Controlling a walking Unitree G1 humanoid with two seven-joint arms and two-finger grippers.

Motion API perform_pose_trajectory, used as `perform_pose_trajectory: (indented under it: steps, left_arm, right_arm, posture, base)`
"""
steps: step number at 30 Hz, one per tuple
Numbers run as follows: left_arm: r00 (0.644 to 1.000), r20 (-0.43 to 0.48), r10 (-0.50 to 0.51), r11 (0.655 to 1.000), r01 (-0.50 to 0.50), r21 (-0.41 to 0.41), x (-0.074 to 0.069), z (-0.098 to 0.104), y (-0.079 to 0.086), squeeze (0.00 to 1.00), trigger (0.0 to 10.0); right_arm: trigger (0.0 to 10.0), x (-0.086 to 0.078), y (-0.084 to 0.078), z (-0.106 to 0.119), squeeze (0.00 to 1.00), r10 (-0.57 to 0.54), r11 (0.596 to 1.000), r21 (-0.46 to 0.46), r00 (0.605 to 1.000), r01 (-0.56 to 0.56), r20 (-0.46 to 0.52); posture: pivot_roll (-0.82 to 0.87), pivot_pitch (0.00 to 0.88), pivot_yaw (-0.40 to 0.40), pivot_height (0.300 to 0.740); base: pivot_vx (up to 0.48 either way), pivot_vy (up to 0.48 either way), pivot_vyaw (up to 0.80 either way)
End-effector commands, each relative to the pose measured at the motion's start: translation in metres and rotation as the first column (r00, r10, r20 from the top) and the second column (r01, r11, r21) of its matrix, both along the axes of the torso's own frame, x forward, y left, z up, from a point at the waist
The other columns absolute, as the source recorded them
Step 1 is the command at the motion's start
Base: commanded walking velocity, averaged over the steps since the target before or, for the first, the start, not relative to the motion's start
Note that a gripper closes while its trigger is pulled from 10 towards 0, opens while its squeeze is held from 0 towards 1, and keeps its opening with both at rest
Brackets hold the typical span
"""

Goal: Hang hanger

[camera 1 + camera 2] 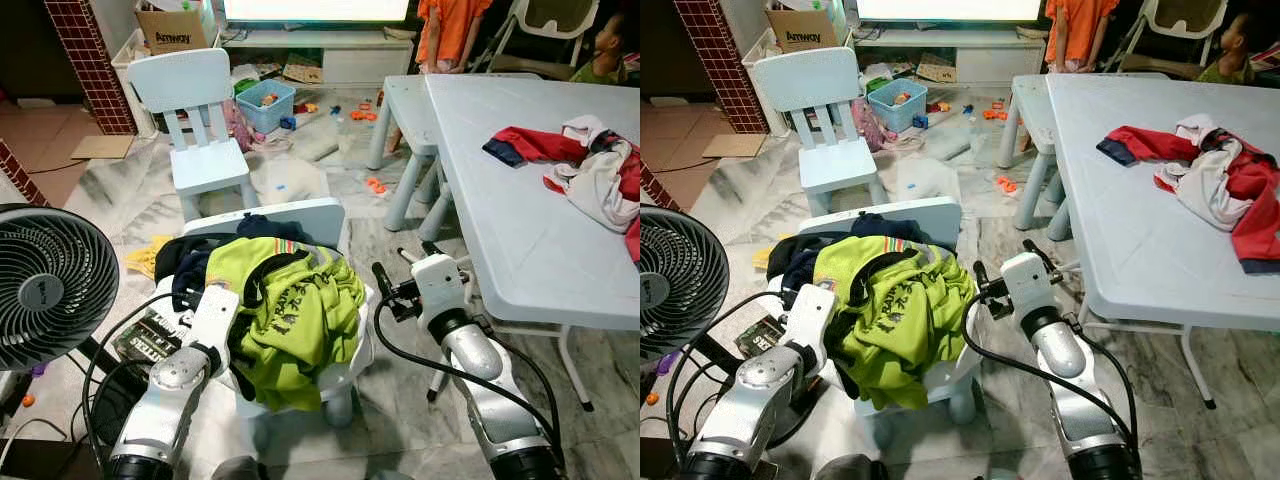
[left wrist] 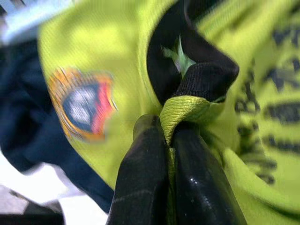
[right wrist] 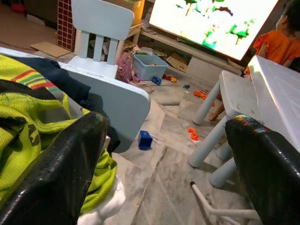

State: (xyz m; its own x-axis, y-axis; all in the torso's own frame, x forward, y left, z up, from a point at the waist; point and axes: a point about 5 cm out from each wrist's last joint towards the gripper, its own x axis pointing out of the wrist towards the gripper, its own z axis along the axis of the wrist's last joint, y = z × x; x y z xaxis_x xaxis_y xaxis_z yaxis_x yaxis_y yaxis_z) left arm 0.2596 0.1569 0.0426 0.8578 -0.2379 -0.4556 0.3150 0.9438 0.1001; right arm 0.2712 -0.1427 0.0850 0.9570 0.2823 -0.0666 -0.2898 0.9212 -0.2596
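two silver arms rise from the 6 o'clock edge of the head views. the left arm (image 1: 165, 400) has a smooth grey shell, a round joint cap at the elbow and a white, boxy wrist block. the right arm (image 1: 490, 390) is the same silver, with a black ring under its white wrist housing. a thick black cable loops from each forearm, at 9 o'clock of it. the left gripper (image 2: 171, 180) has glossy black, rounded fingers; the right gripper (image 3: 164, 159) has broad black fingers with a shiny, faintly pebbled skin.
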Motion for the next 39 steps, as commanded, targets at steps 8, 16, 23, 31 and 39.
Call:
perform_pose_trajectory:
  steps: [8,16,23,31,39]
  left_arm:
    - [0.992,0.124,0.018,1.000,-0.018,-0.006,0.023,0.023,0.002,0.00,0.0]
    - [0.933,0.349,0.090,0.994,-0.106,0.027,0.039,0.061,0.020,0.00,0.0]
    - [0.797,0.596,0.099,0.991,-0.130,0.010,0.038,0.102,0.011,0.00,0.0]
    - [0.786,0.616,0.059,0.998,-0.029,-0.058,0.014,0.100,-0.017,0.00,0.0]
    - [0.822,0.559,0.112,0.994,-0.095,-0.058,0.006,0.079,-0.005,0.00,0.0]
  right_arm:
    - [10.0,0.003,-0.006,-0.002,0.00,-0.065,0.997,0.040,0.998,0.066,-0.020]
    - [10.0,0.015,-0.013,0.010,0.00,-0.205,0.977,0.074,0.978,0.202,0.028]
    - [10.0,0.015,-0.008,0.018,0.00,-0.165,0.977,0.142,0.985,0.156,0.056]
    - [10.0,0.004,-0.021,0.020,0.00,-0.221,0.969,0.126,0.973,0.211,0.069]
    - [10.0,-0.011,-0.032,0.016,0.00,-0.300,0.940,0.184,0.953,0.287,0.047]
  posture:
    - [0.03,0.000,0.034,0.740]
    - [0.05,0.000,0.063,0.740]
    - [0.05,0.000,0.063,0.740]
    - [0.04,0.000,0.033,0.740]
    - [0.00,0.000,0.040,0.740]
  base:
    - [0.000,0.000,0.00]
    - [0.000,0.000,0.00]
    - [0.000,0.000,0.00]
    - [0.000,0.000,0.00]
    - [0.000,0.000,0.00]
